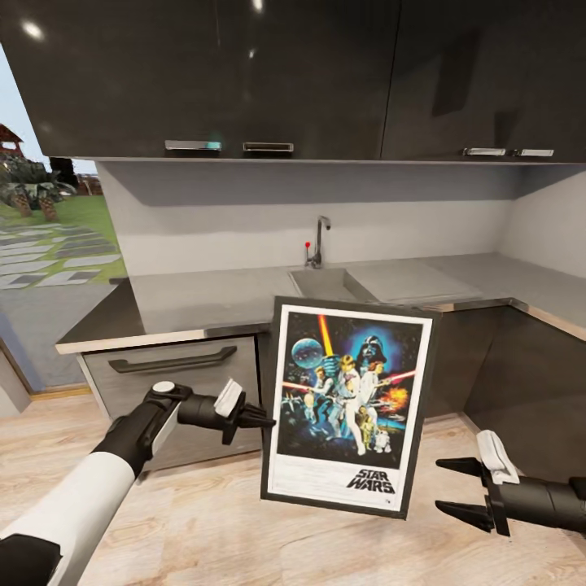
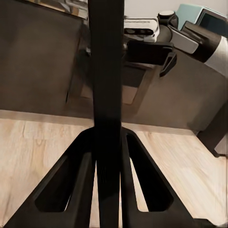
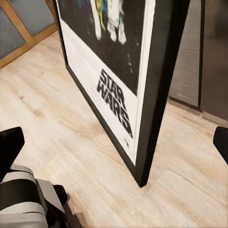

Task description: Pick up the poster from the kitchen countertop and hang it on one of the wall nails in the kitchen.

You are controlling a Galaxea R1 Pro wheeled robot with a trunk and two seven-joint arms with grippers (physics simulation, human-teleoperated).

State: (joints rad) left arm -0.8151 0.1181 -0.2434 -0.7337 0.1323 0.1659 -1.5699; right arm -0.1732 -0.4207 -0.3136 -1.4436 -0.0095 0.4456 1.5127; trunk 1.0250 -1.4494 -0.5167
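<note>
The left hand is clamped on the left edge of the poster, about halfway down its frame. In the left wrist view the two fingers close from both sides on the thin black frame edge, which runs straight up between them. That edge-on pinch suits a flat, stiff print: it leaves the picture face untouched and keeps the frame upright. The poster hangs in the air in front of the robot, face toward the head camera, slightly tilted, clear of the wooden floor and in front of the kitchen counter.

The right hand sits low and to the right of the poster's lower right corner, its fingers spread wide and gripping nothing. From its wrist camera the corner of the frame and the "STAR WARS" strip show just ahead, apart from the fingers. It looks placed to steady the far edge if the print swings.

Beyond the poster lie the sink and tap, with dark upper cabinets above. No wall nail is evident here, so my judgement is that pickup is done and the carry to a nail remains.
</note>
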